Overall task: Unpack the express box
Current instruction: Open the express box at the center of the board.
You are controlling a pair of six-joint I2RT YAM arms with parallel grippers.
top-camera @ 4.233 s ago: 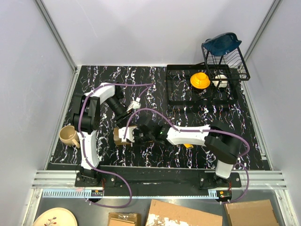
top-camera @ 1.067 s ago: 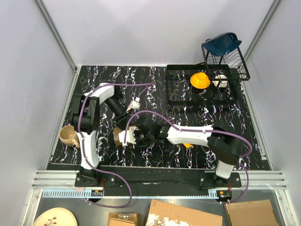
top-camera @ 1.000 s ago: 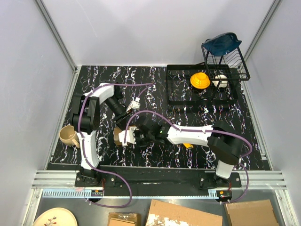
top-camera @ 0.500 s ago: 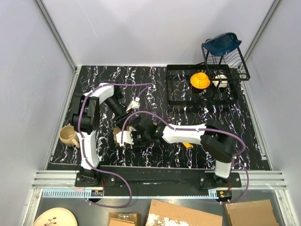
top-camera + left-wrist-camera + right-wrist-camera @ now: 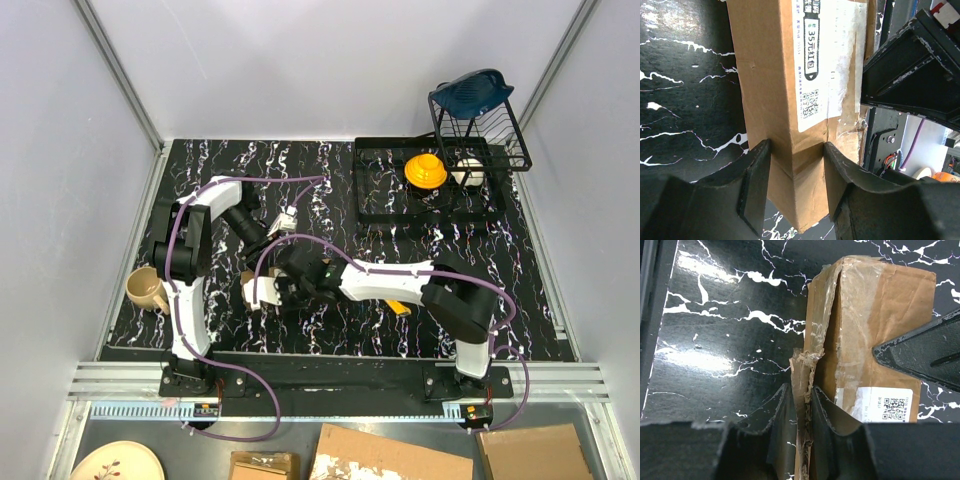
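Express box (image 5: 256,290) lies on black marbled table (image 5: 330,160), left of centre; top view hides most of it under 2 wrists. Left wrist view: left gripper (image 5: 796,187) clamped across box's narrow end, 2 fingers pressed on cardboard, white label (image 5: 815,65) facing camera. Right wrist view: right gripper (image 5: 802,427) almost closed, pinching torn taped flap edge (image 5: 805,365), seam gaping. Beige mug (image 5: 147,290) near table's left edge.
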